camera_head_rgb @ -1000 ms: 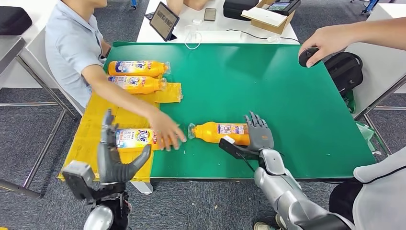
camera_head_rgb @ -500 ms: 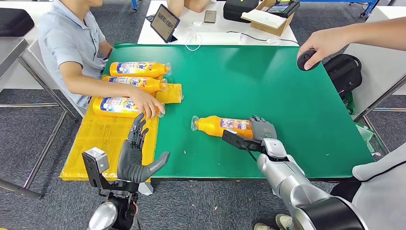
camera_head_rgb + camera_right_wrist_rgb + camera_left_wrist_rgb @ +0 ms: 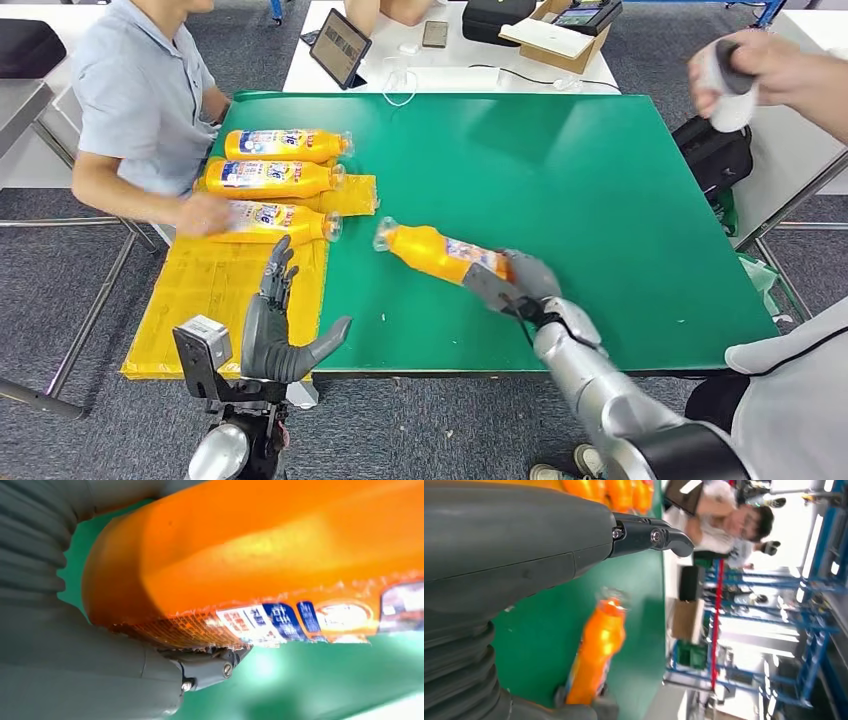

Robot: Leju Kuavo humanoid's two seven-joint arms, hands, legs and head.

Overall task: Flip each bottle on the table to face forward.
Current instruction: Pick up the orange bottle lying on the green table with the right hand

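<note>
Right robot hand grips orange bottle; blue-white label, print unreadable.

Tablet, cardboard box, black bag

The counter has a smooth green top that shines a little where the light hits it. The bottle in the right hand is shiny orange plastic with a thin, crinkly printed wrap around it. That hand looks like dull grey plastic, with a ribbed rubbery cover at the wrist and a small metal screw. The arm is smooth silver metal. The yellow sheet looks wrinkled, like thin plastic. The person's shirt is soft cloth.
</note>
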